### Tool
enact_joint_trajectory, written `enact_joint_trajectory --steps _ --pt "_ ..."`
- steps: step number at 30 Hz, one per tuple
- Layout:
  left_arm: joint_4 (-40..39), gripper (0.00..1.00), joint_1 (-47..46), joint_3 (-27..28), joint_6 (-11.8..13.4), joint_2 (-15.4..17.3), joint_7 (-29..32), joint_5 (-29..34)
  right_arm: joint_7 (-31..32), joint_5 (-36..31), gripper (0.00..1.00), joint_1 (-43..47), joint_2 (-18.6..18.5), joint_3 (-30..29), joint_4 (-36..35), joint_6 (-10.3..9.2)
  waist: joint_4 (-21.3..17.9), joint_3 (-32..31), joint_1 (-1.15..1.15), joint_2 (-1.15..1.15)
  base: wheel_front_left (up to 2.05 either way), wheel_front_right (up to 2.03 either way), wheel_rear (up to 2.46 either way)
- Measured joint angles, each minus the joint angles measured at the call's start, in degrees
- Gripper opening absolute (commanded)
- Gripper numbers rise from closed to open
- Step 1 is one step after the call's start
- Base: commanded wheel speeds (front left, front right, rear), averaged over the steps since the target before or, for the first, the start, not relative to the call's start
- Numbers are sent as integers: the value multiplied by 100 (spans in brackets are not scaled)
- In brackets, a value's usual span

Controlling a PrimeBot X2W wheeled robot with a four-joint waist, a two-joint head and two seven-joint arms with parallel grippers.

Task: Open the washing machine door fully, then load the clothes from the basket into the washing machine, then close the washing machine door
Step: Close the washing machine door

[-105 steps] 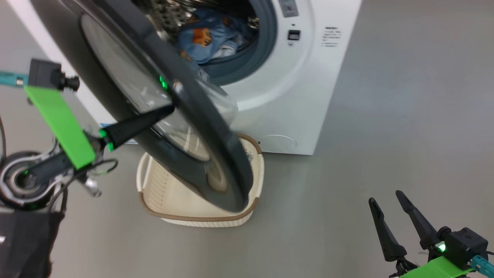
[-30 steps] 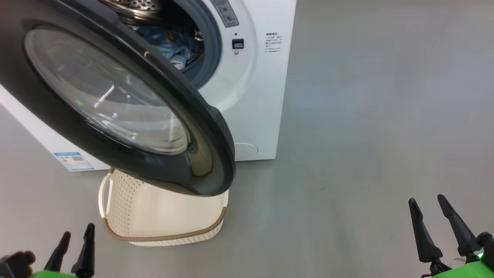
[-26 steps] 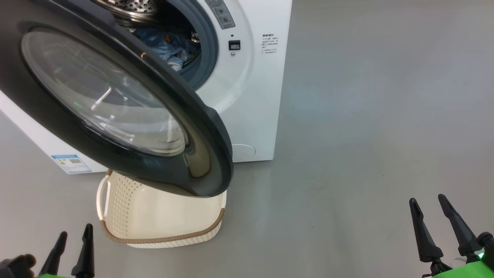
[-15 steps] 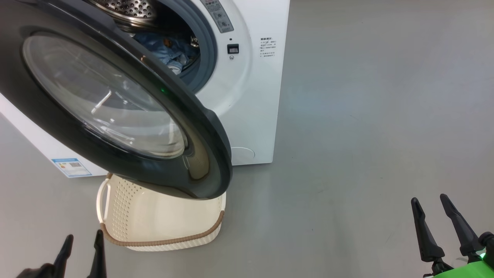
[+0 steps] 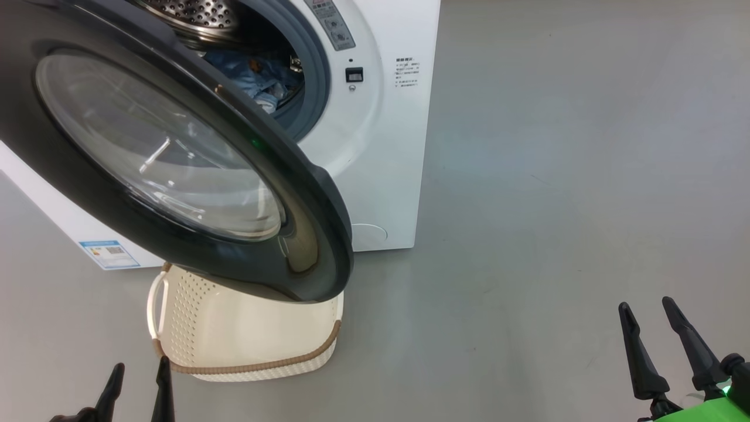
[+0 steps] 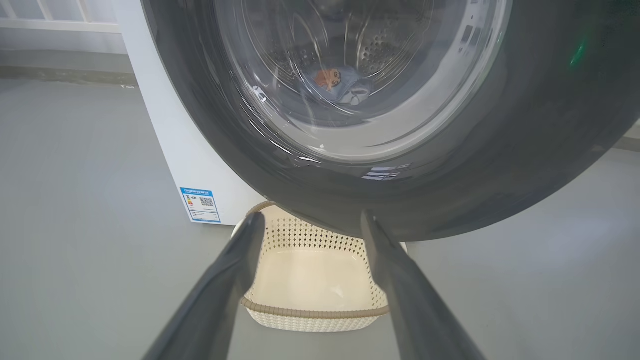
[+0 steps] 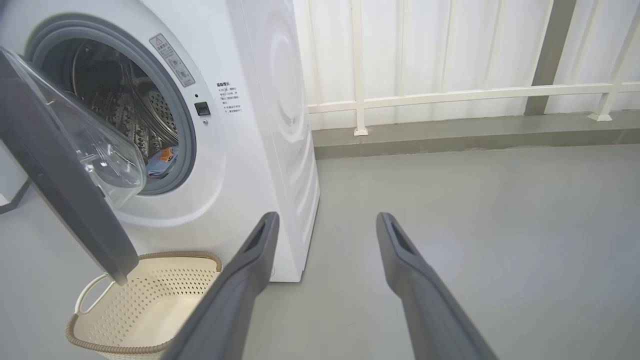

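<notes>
The washing machine (image 5: 381, 146) stands at the upper left, and its black round door (image 5: 176, 164) hangs partly open, swung out over the basket (image 5: 234, 334). Blue bear-print clothes (image 5: 252, 70) lie inside the steel drum; they also show through the door glass as clothes (image 6: 340, 82) and past the door's edge as clothes (image 7: 162, 160). The cream basket (image 6: 310, 314) looks empty. My left gripper (image 5: 142, 363) is open at the bottom left, short of the door (image 6: 450, 150), touching nothing. Low at the right, my right gripper (image 5: 644, 305) is open over bare floor, well away from the machine (image 7: 260, 125).
Grey floor spreads to the right of the machine. A blue label (image 6: 200, 205) sits low on the machine's front. A white railing (image 7: 450, 95) and wall run behind. The basket (image 7: 150, 295) lies directly under the door's lower edge (image 7: 65, 200).
My left gripper has come off the door's outer face and now sits low at the left, sinking a little further in the last second. The head camera has shifted. The right gripper shifted sideways.
</notes>
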Motion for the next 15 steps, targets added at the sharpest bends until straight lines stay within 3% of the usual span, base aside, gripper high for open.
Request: enact_joint_trajectory --steps 3,4,5,6,8,15 --pt "-1 100 -1 21 0 -5 0 0 0 4 100 -1 15 22 11 0 15 -17 0 0 0 0 0" --pt "-2 100 -2 32 0 -13 0 1 0 13 84 -2 18 32 21 0 25 -27 0 0 0 0 0" --pt "-3 100 -2 38 0 -19 0 3 0 25 49 -5 25 44 31 0 37 -36 0 0 0 0 0" --pt "-3 100 -2 40 0 -22 0 20 0 51 37 -13 40 56 37 0 51 -45 0 0 0 0 0" --pt "-7 100 -4 38 0 -33 0 47 0 60 0 -36 100 75 53 0 87 -63 0 0 0 0 0" --pt "-24 100 -7 20 0 -96 -1 49 0 166 0 -804 338 319 -38 0 272 -122 0 0 0 0 0"
